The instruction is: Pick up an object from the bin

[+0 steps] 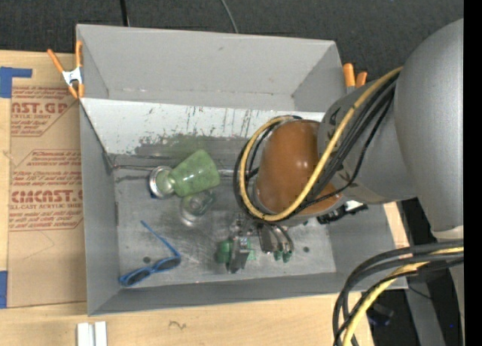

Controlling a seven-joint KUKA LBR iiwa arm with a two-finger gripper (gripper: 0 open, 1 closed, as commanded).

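Note:
My gripper (261,245) hangs low over the bin floor at the front, right of the middle, under the arm's orange cover. A small dark green thing (227,253) lies at its left side, touching or almost touching it. A second small green bit (286,256) shows at its right edge. Whether either is held I cannot tell. A clear glass (194,209) lies just up and left of the gripper.
A pale green cup (193,173) lies on its side in the middle left, next to a silvery can (159,182). Blue spectacles (153,260) rest near the front left corner. The arm and its cables cover the bin's right part.

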